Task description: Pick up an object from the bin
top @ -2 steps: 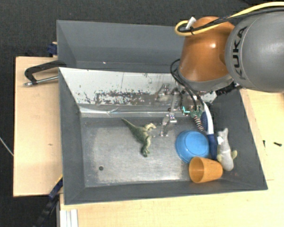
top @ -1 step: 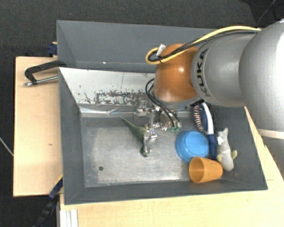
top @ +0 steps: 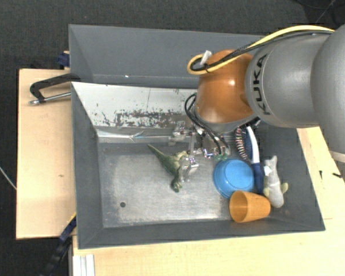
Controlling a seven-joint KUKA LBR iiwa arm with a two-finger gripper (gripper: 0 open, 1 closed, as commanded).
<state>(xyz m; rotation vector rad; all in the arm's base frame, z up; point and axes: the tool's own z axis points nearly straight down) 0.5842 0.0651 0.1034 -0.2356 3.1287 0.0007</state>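
So the claw (top: 188, 163) is down low, roughly mid-bin, right up against a small green toy dino (top: 170, 162) lying on the bin (top: 132, 180) floor. The dino's thin tail points up-left and the rest of it runs down-right under the metal bits of the claw. Tbh I can't tell if the claw is wide or narrow, since the orange wrist cover (top: 223, 91) and the cables hide too much from this angle, so no idea whether it actually has the dino.

Other stuff is all on the right side: a blue cup (top: 233, 177) just beside the claw, an orange cup (top: 250, 206) tipped on its side in the front-right corner, a white toy (top: 273, 186) next to that, and a blue & white brush (top: 252, 145) behind the blue cup. The left half of the floor is bare metal.
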